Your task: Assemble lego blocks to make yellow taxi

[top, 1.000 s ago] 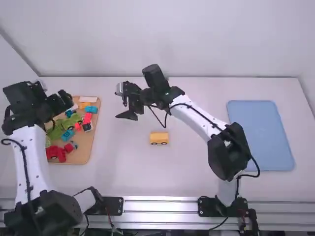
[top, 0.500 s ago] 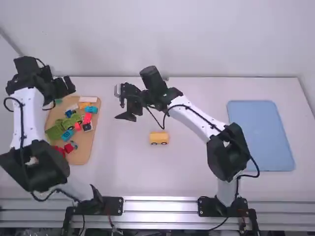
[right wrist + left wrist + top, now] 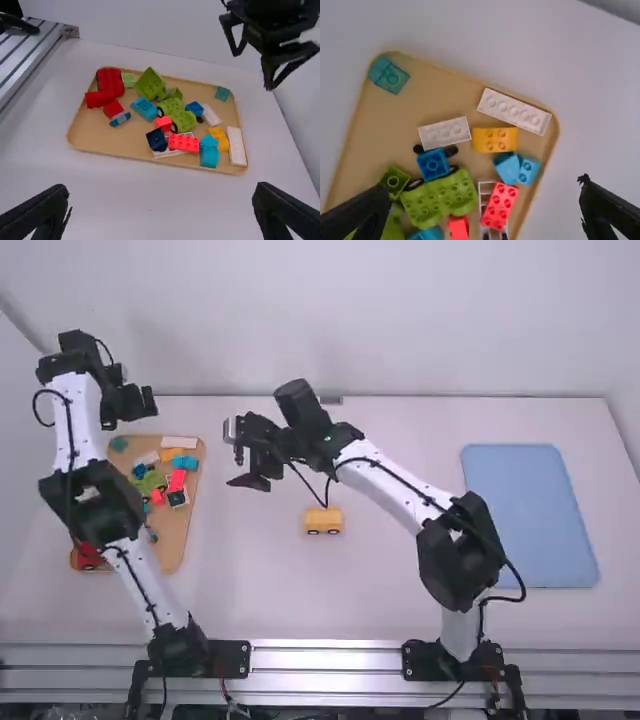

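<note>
resting on a tan tray (image 3: 435, 95), yellow block (image 3: 495, 140) near the left pincer (image 3: 129, 412) (fingers spread apart)

On my end, L arm (image 3: 147, 582) is stretched far fwd from its base, leaning out L, its black elbow (image 3: 92, 505) bent so the upper white link (image 3: 75, 420) runs nearly straight away from me. L wrist (image 3: 85, 355) is up at the far end, w/ my L jaws hanging below it, spread wide w/ nothing b/w them.

R arm (image 3: 395, 485) rises from its base to a sharply bent elbow (image 3: 460, 555), then angles fwd & L across the mid. R wrist (image 3: 312, 420) is short of the L one, & my R jaws hang L of mid, also wide apart & empty. Both sets are well apart from each other.
</note>
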You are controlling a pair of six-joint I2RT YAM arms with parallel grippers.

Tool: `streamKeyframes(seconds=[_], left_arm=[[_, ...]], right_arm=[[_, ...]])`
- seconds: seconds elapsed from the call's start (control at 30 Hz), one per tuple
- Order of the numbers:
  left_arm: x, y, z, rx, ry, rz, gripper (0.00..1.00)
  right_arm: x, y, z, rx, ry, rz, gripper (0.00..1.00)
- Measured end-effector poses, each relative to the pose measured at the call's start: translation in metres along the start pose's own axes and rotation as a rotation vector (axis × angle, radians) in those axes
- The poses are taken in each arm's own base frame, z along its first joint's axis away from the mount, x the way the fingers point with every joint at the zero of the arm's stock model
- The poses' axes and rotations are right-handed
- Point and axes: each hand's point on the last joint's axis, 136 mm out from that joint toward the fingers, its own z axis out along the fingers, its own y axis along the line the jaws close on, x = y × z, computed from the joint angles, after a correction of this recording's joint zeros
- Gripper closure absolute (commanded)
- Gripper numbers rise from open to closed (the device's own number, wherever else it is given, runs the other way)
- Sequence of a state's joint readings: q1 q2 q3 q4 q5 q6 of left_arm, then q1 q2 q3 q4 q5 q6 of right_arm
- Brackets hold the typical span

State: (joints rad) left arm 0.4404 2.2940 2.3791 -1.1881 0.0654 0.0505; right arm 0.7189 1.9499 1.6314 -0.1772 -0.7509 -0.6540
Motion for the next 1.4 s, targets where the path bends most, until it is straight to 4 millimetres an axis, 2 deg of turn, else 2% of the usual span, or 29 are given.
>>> streamKeyframes(seconds=[0.17, 0.27, 0.5, 0.73, 0.8, 0.83, 0.93, 1.0, 1.07, 1.17, 1.2, 1.23, 1.4], left_arm=[[0.007, 0.004, 0.036, -0.015, 0.075, 0.041, 0.02], [0.012, -0.001, 0.059, -0.010, 0.106, 0.064, 0.04], [0.022, -0.015, 0.083, -0.001, 0.156, 0.104, 0.09], [0.018, -0.009, 0.107, -0.041, 0.136, 0.209, 0.13], [0.022, -0.005, 0.114, -0.054, 0.144, 0.267, 0.14], [0.031, -0.001, 0.120, -0.067, 0.179, 0.345, 0.15], [0.046, 0.002, 0.121, -0.059, 0.245, 0.479, 0.13], [0.046, 0.004, 0.121, -0.055, 0.253, 0.623, 0.09], [0.041, 0.006, 0.122, -0.054, 0.238, 0.709, 0.10], [0.033, 0.007, 0.123, -0.041, 0.212, 0.888, 0.21], [0.033, 0.007, 0.123, -0.041, 0.212, 0.888, 0.21], [0.039, 0.006, 0.123, -0.014, 0.232, 0.978, 0.22], [0.047, 0.005, 0.121, 0.034, 0.260, 1.163, 0.24]], right_arm=[[-0.004, -0.007, 0.001, 0.037, -0.004, 0.027, 0.02], [-0.001, -0.011, 0.001, 0.060, 0.009, 0.052, 0.02], [0.002, -0.013, 0.001, 0.071, 0.021, 0.085, 0.02], [0.005, -0.011, 0.001, 0.065, 0.032, 0.112, 0.02], [0.004, -0.010, 0.001, 0.063, 0.032, 0.112, 0.02], [0.004, -0.010, 0.001, 0.063, 0.033, 0.112, 0.02], [0.005, -0.008, 0.002, 0.059, 0.036, 0.118, 0.02], [0.006, -0.006, 0.003, 0.055, 0.041, 0.122, 0.02], [0.007, -0.005, 0.003, 0.051, 0.045, 0.128, 0.02], [0.009, -0.004, 0.003, 0.047, 0.053, 0.137, 0.02], [0.009, -0.004, 0.003, 0.047, 0.053, 0.137, 0.02], [0.009, -0.004, 0.003, 0.046, 0.054, 0.140, 0.02], [0.009, -0.004, 0.003, 0.046, 0.054, 0.137, 0.02]])
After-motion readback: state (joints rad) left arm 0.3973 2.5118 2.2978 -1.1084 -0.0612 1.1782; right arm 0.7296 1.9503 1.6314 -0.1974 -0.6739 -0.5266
